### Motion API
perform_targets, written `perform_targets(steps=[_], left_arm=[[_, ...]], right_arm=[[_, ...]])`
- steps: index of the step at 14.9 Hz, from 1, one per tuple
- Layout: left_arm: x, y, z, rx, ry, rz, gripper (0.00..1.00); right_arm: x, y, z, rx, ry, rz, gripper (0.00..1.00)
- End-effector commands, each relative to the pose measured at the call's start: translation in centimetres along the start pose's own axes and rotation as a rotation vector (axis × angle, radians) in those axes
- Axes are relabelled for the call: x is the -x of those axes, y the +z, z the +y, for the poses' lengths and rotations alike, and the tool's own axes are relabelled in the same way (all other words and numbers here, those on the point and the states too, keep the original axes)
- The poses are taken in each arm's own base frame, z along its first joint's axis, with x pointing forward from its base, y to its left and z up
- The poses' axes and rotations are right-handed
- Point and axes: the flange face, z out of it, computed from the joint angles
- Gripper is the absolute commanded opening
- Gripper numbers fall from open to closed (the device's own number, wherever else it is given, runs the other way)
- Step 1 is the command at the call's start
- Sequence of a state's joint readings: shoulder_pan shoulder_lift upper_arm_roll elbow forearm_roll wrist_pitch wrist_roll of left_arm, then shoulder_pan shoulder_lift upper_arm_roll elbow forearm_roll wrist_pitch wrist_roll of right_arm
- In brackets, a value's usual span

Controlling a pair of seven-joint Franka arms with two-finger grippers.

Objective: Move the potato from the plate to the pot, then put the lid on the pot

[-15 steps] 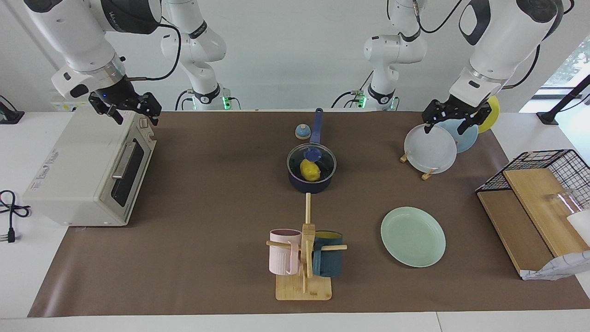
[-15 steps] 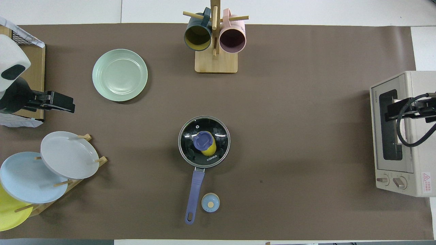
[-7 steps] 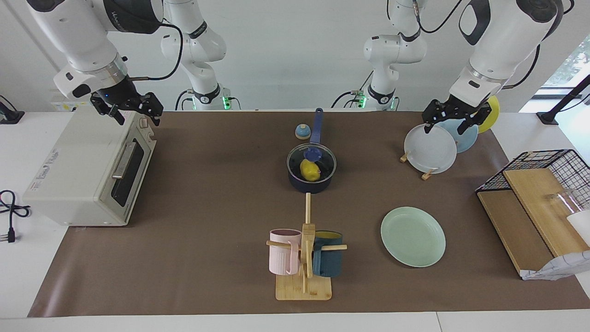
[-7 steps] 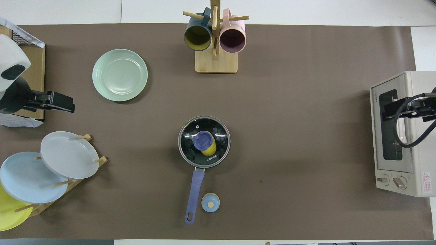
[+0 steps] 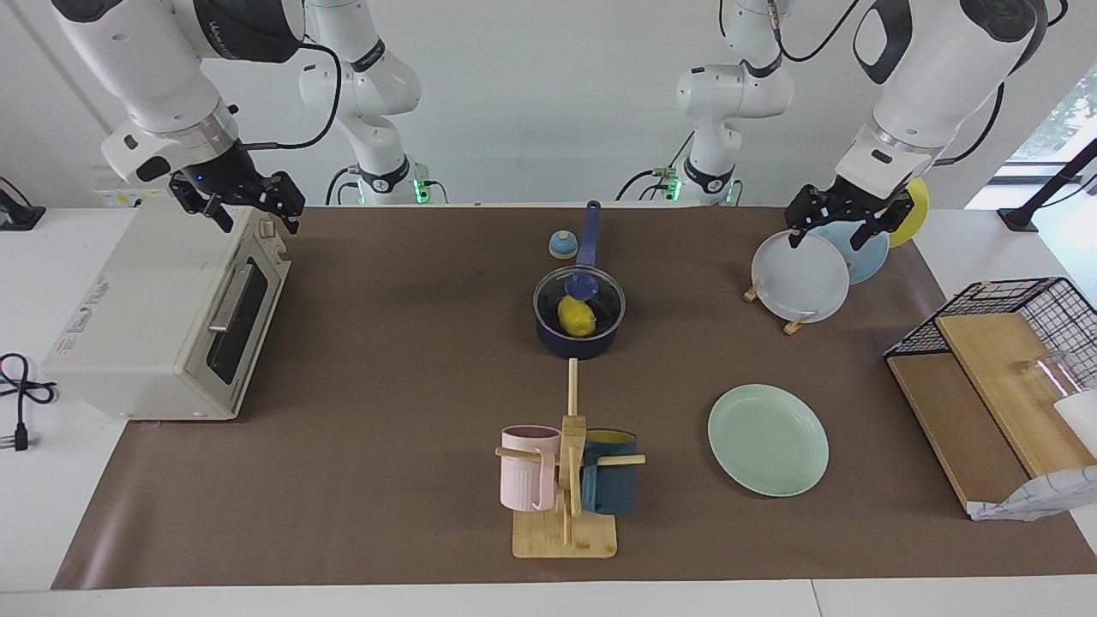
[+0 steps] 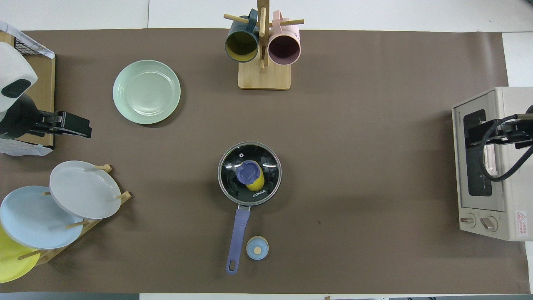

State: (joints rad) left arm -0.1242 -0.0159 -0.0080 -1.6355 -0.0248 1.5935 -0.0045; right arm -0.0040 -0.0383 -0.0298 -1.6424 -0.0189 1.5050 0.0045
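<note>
Brown mat over a white table (image 5: 548,600), pot (image 5: 576,341) at its middle, handle toward the robots. Potato (image 5: 576,316) inside, lid (image 6: 266,166) seated on the rim. Plate (image 5: 768,440) bare, farther from the robots, toward the left arm's end. Left gripper (image 5: 841,224) over the plate rack (image 5: 797,321), fingers spread, holding nothing. Right gripper (image 5: 246,208) over the toaster oven (image 5: 163,317), fingers apart, empty too. Both steps apparently done; next, likely only parking the arms.
</note>
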Motion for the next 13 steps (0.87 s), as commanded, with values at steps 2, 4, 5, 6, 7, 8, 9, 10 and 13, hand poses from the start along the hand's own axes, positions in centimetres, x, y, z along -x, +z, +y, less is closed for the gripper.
perform_targets(steps=[2,4,5,6,7,8,9,10,13], left_arm=[[0.8,-0.3,-0.3,-0.005,0.001,-0.003,1.00],[0.8,-0.3,-0.2,-0.005,0.003,-0.003,1.00],[0.8,-0.3,-0.2,-0.005,0.003,-0.003,1.00],[0.8,-0.3,-0.3,-0.005,0.003,-0.003,1.00],[0.8,-0.3,-0.3,-0.005,0.001,-0.003,1.00],[0.8,-0.3,-0.2,-0.005,0.003,-0.003,1.00],[0.8,-0.3,-0.3,-0.005,0.001,-0.003,1.00],[0.8,-0.3,-0.3,-0.005,0.001,-0.003,1.00],[0.8,-0.3,-0.2,-0.005,0.003,-0.003,1.00]], right_arm=[[0.0,0.0,-1.1,-0.017,-0.033,0.000,1.00],[-0.3,0.4,-1.1,-0.015,-0.032,-0.008,1.00],[-0.4,0.4,-1.1,-0.015,-0.033,-0.008,1.00],[-0.8,0.9,-1.2,-0.015,-0.033,-0.019,1.00],[-0.9,1.0,-1.2,-0.016,-0.033,-0.023,1.00],[-0.8,1.0,-1.2,-0.016,-0.035,-0.025,1.00],[-0.8,0.9,-1.2,-0.015,-0.038,-0.025,1.00],[-0.7,0.8,-1.2,-0.015,-0.040,-0.022,1.00],[-0.7,0.8,-1.2,-0.014,-0.041,-0.020,1.00]])
